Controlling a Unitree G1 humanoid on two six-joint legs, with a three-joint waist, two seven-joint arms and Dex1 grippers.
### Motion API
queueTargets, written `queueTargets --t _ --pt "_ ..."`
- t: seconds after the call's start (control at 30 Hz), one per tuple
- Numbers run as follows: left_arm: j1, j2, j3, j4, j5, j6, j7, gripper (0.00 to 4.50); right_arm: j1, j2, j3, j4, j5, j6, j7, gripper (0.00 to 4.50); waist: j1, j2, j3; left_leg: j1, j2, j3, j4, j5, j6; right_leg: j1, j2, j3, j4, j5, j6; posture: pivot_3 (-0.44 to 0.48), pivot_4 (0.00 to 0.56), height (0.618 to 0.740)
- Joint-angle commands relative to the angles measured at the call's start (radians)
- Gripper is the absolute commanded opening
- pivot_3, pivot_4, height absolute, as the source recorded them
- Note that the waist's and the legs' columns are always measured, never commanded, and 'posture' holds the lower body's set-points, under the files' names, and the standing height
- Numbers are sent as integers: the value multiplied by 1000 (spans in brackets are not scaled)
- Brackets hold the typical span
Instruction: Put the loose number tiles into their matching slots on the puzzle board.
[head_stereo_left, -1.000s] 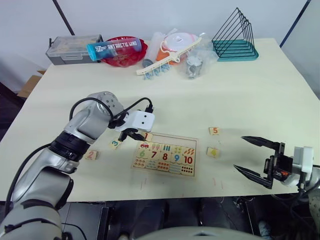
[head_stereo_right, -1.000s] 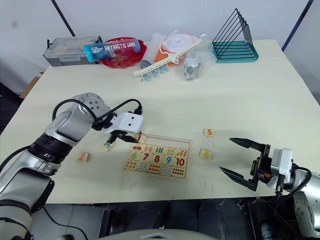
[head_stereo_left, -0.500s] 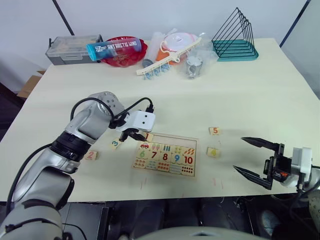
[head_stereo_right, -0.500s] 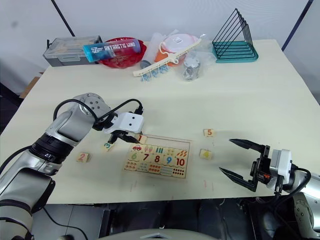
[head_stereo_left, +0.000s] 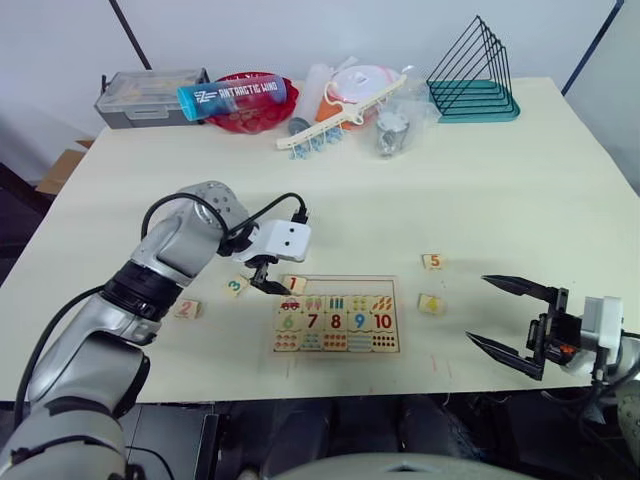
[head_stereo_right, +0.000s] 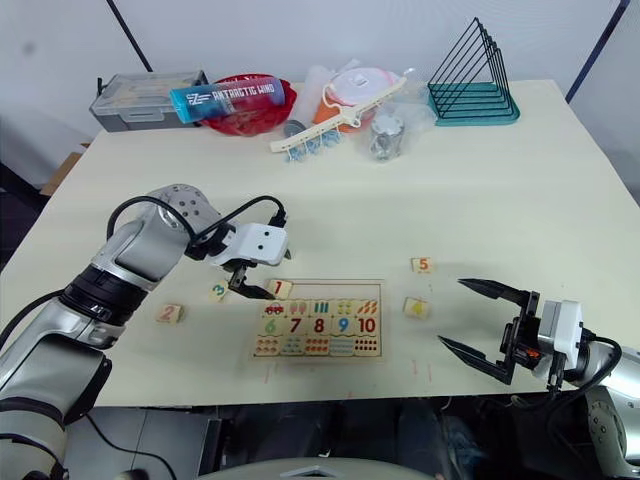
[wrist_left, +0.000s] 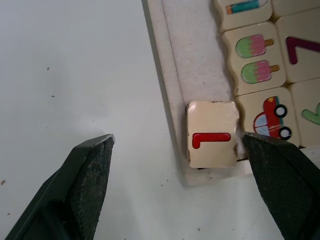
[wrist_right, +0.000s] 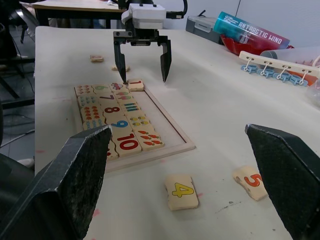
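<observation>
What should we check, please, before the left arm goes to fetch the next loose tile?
1. Left pincer open, released: ok.
2. Tile 1 in the end slot of the puzzle board: ok; flush seating: cannot tell.
3. Tile 3 and tile 2 free on the table, left of the board: ok.
4. Tile 4 and tile 5 loose near the right pincer, open: ok.
5. Remaining slots filled: not ok.
</observation>
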Motion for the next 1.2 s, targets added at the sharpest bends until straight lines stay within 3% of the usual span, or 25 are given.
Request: queueTargets --t 0.03,0.2,0.5,0.63,0.67,0.73,0.77,0.83,0.93,1.0,1.2 --pt "-38 22 56 -25 -51 37 -42 4408 -4 -1 0 -12 8 -14 2 4500 -1 0 0 0 0 0 0 0 0 0 0 0 0 0 0 0 150 740" --pt "-62 46 88 -38 -127 98 -83 4408 -8 -2 0 -6 8 -18 3 4500 -3 0 0 0 0 0 0 0 0 0 0 0 0 0 0 0 150 740" --pt "0 45 131 34 -197 -12 -42 4408 -16 -1 4 -2 19 -15 9 4500 -3 0 0 0 0 -1 0 0 0 0 1 -1 0 0 0 0 150 740" --pt "36 -3 199 115 -254 -79 7 4408 -15 -8 -2 0 25 -12 12 4500 -1 0 0 0 0 -1 0 0 0 0 1 -1 0 0 0 0 150 740" --pt "39 -18 216 140 -265 -103 23 4039 -14 -9 -4 -1 26 -12 13 4500 0 0 0 0 0 -2 0 0 0 0 1 -2 0 0 0 0 150 740" --pt "46 -37 237 189 -269 -166 46 3772 -12 -11 -6 -1 28 -11 14 4500 1 0 0 0 0 -3 0 0 0 0 1 -2 0 0 0 0 150 740" --pt "50 -40 242 207 -268 -190 49 3376 -11 -11 -7 -1 28 -11 15 4500 0 0 0 0 0 -3 0 0 0 0 1 -2 0 0 0 0 150 740" --pt "57 -49 249 237 -276 -219 43 2508 -11 -13 -9 -2 30 -9 16 4500 -1 0 0 0 0 -3 0 0 0 0 1 -2 0 0 0 0 150 740" --pt "56 -64 247 289 -276 -256 26 789 -10 -14 -10 -4 31 -7 15 4500 -2 0 0 0 0 -3 0 0 0 0 1 -2 0 0 0 0 150 740" --pt "57 -72 244 314 -278 -273 15 37 -10 -14 -9 -5 32 -6 14 4500 -2 0 0 0 0 -3 0 0 0 0 1 -2 0 0 0 0 150 740" --pt "74 -87 225 362 -260 -346 -14 37 -10 -16 -11 -3 32 -5 13 4500 -2 0 0 0 0 -3 0 0 0 0 2 -5 0 0 0 0 150 740"
